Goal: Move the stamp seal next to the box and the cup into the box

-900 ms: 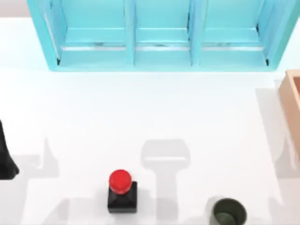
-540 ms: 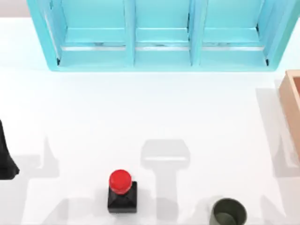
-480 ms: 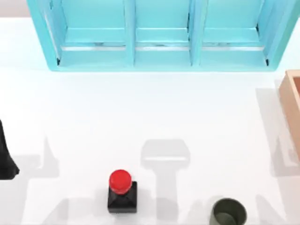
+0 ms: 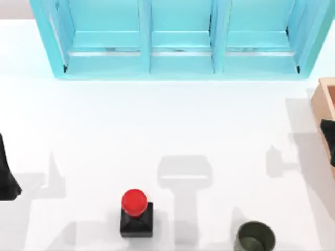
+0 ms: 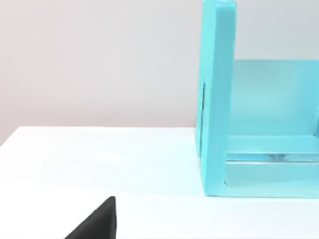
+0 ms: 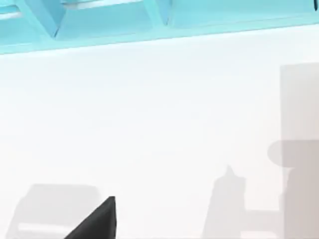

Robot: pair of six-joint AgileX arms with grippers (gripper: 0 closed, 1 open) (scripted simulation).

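Note:
The stamp seal [image 4: 136,212], a red knob on a black square base, stands upright near the table's front edge, left of centre. The dark olive cup [image 4: 255,238] stands upright at the front edge, to the stamp's right. The tan box [image 4: 323,102] is cut off by the right edge of the top view. My right gripper [image 4: 329,137] shows as a dark tip at that right edge, over the box's wall, far from the cup and the stamp. My left gripper [image 4: 7,175] hangs at the far left edge, well apart from the stamp.
A big turquoise shelf unit [image 4: 178,39] spans the back of the table, and its end wall [image 5: 217,94] rises close by in the left wrist view. White tabletop lies between the shelf and the front objects. Arm shadows [image 4: 280,159] fall on the table's right part.
My right gripper's dark tip has come into the top view at the right edge, and its shadow has slid left across the table. The stamp seal, cup and left arm have not moved.

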